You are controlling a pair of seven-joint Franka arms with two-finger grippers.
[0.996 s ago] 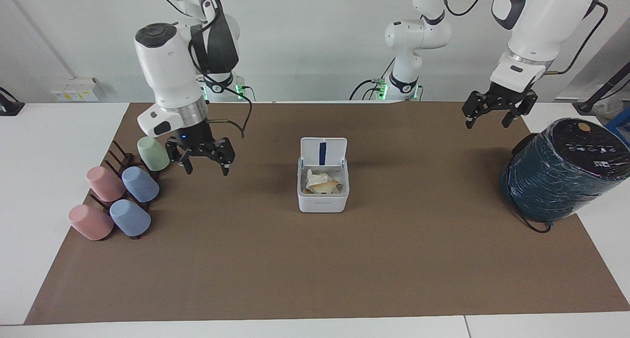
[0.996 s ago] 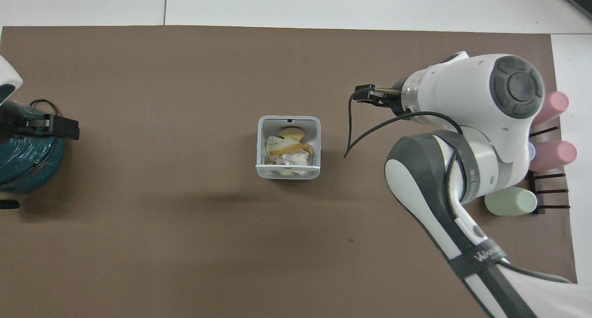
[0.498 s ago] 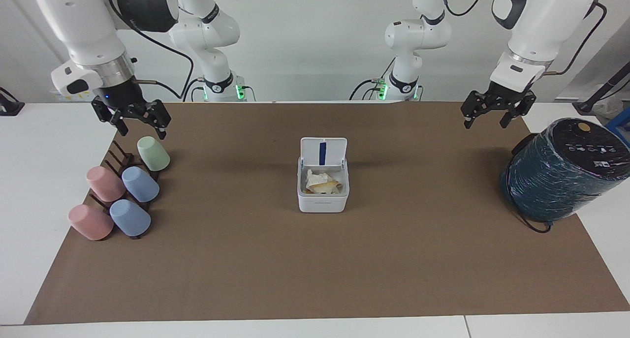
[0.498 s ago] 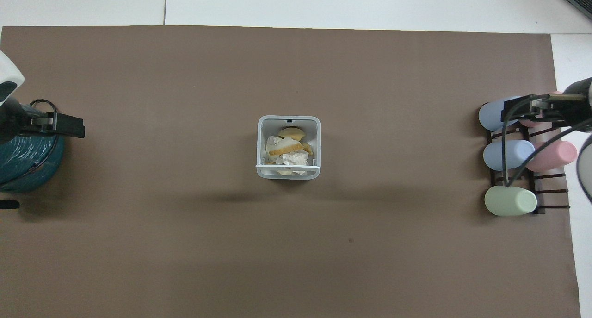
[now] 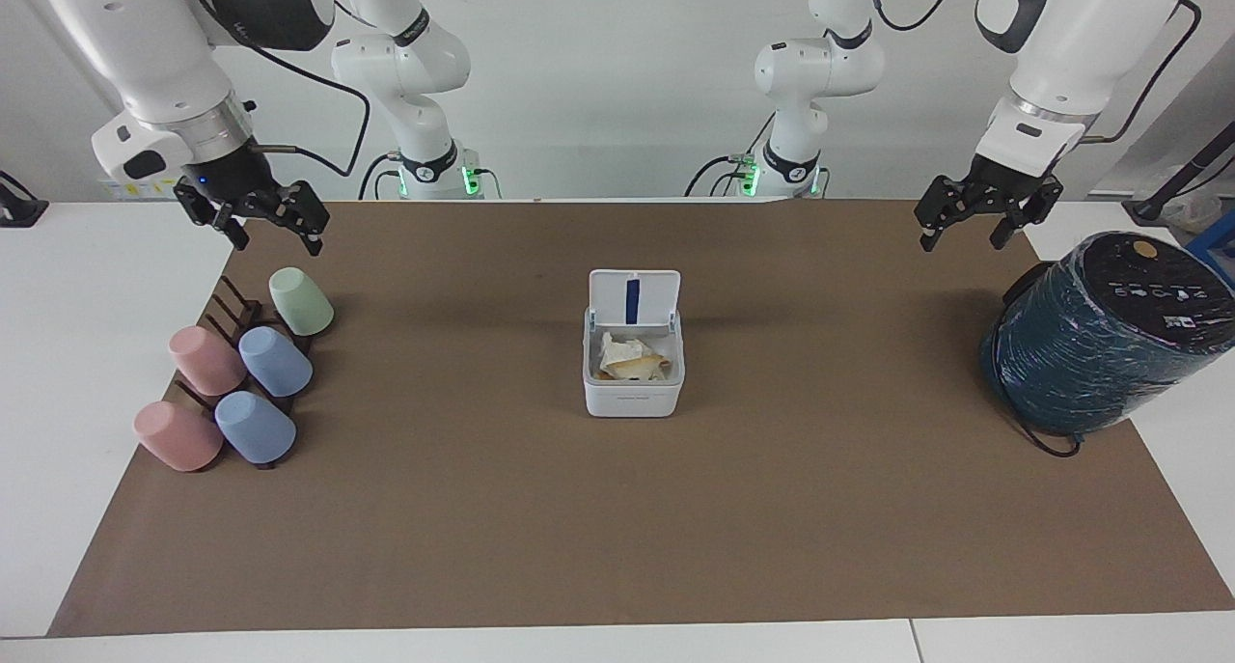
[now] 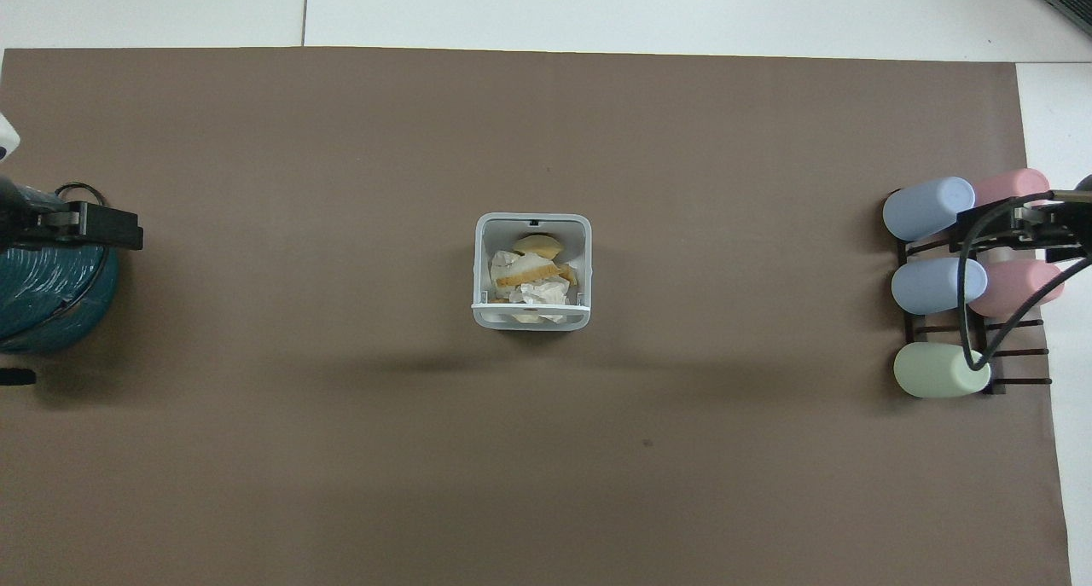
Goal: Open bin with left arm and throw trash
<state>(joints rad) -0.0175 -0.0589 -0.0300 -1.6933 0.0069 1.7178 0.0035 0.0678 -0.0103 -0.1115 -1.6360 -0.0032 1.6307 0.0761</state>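
Note:
The white square bin (image 5: pixel 632 400) stands in the middle of the brown mat with its lid (image 5: pixel 634 298) hinged up, showing a blue strip. The trash (image 5: pixel 632 359) lies inside: a yellow-orange lump, a pale cream piece and a white tissue wad. The overhead view also shows the bin (image 6: pixel 531 221) and the trash (image 6: pixel 531 281) in it. My left gripper (image 5: pixel 961 242) is open and empty, up in the air over the edge of the teal cylinder (image 6: pixel 94 226). My right gripper (image 5: pixel 276 245) is open and empty, raised over the cup rack (image 6: pixel 1015 226).
A big dark teal cylinder (image 5: pixel 1100 335) stands upright at the left arm's end of the mat. A dark rack (image 5: pixel 236 311) holding several pastel cups (image 5: pixel 275 362) stands at the right arm's end.
My right gripper has swung away from the mat between bin and cups, and risen to hang over the cup rack. My left gripper has drifted slightly toward its own end. Bin and trash are unmoved.

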